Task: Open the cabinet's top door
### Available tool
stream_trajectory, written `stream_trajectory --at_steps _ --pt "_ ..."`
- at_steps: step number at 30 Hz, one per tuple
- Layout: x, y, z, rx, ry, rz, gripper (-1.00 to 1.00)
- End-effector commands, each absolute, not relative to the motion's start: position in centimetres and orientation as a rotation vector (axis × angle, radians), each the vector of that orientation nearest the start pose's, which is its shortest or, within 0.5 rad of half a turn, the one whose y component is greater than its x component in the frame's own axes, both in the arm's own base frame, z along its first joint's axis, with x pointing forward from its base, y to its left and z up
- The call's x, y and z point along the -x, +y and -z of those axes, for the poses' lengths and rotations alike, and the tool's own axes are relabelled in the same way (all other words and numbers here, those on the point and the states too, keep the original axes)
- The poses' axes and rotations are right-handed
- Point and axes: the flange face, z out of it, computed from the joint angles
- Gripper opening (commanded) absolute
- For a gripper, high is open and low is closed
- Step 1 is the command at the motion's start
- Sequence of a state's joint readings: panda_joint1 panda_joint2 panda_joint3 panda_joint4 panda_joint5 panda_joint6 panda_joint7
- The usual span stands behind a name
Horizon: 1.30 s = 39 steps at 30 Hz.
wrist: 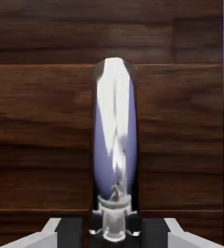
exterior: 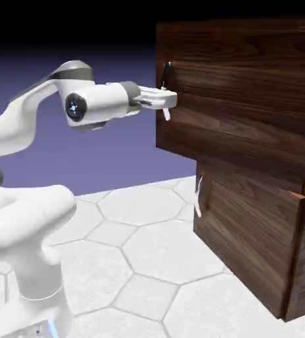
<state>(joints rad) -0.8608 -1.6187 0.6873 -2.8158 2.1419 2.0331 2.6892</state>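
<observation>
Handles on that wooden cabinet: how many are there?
2. The top door's handle is at that door's left edge, where the robot's jaws are open around it. The lower door's handle hangs free at its left edge. Other sides are hidden.

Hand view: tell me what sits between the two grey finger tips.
The top door's slim shiny metal handle stands between the gripper's grey finger tips, in front of the dark walnut-grain top door. The hand view shows it.
</observation>
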Motion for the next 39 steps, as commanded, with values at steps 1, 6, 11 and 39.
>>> stream_trajectory --at_steps 1,6,11,39 --pt "-26.9 7.2 -58.2 -0.267 1.635 -0.968 -1.00" --pt "-24.1 4.0 -58.2 -0.188 1.661 -1.041 -1.00" --pt "-21.8 1.0 -58.2 -0.118 1.681 -1.105 -1.00" --pt "-14.5 -23.0 -58.2 0.391 1.763 -1.523 -1.00"
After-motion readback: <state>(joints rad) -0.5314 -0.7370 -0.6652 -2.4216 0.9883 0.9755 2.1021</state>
